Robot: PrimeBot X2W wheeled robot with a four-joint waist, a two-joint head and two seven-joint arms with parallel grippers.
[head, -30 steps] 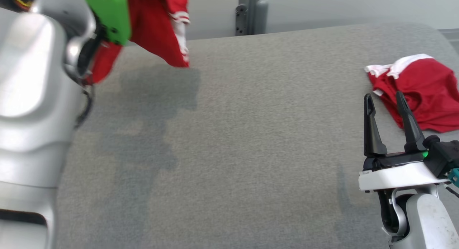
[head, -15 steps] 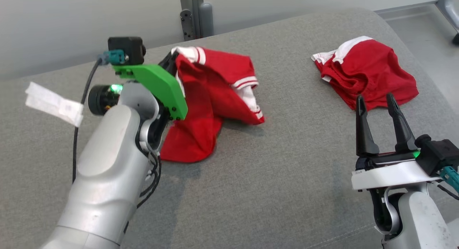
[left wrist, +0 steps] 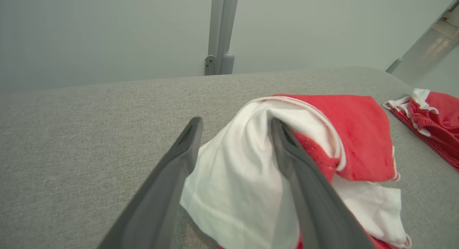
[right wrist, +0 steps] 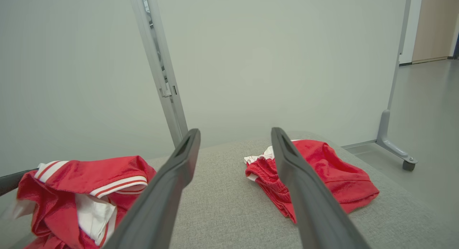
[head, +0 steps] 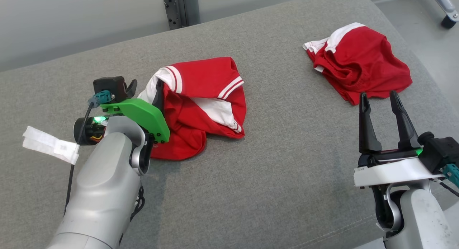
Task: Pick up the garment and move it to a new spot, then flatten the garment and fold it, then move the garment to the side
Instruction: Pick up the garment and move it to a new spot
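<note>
The garment [head: 204,98], red with white striped trim, lies crumpled on the grey padded surface [head: 272,163] left of the middle. My left gripper [head: 145,88] is at the heap's left edge and open. In the left wrist view a white fold of the garment [left wrist: 236,170] lies loose between the spread fingers of that gripper [left wrist: 235,123]. My right gripper [head: 382,98] stands open and empty at the lower right, fingers pointing up. In the right wrist view the garment [right wrist: 82,184] sits to the left of that gripper [right wrist: 235,131].
A second red and white garment [head: 358,66] lies bunched at the back right, just beyond my right fingertips. A grey metal post [head: 179,6] and a pale wall stand behind the surface. The floor and a wheeled foot [head: 448,21] are past the right edge.
My left arm has come down with the garment from up in the air, set it on the surface and opened its jaws. The camera has shifted. The right gripper has moved a little and stays open.
</note>
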